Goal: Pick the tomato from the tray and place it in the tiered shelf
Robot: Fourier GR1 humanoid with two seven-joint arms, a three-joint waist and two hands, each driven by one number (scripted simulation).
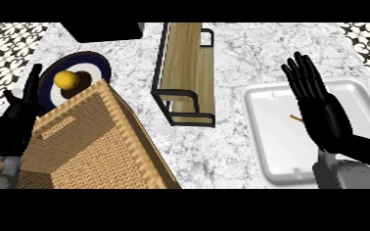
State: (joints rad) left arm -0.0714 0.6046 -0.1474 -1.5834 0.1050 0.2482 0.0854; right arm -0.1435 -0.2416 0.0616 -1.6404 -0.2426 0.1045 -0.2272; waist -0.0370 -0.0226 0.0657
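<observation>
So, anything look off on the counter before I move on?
Yes: no tomato shows on the white tray; beside the open right hand only a thin brownish sliver lies there. The wooden tiered shelf holds nothing visible. A yellow fruit sits on the dark plate.

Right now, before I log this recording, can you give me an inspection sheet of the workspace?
Surface: marble counter, pale and veined.
Job's things: white tray at right, tiered shelf in the middle with bare boards; no tomato seen, possibly hidden behind the right hand.
Clutter: wicker basket at lower left, dark plate behind it carrying a yellow fruit, thin brown sliver in the tray, black block at the far edge.
Hands: right hand open over the tray; left hand open at the left edge, resting.
Cables: nothing seen.
Surroundings: patterned tiles at the corners.
</observation>
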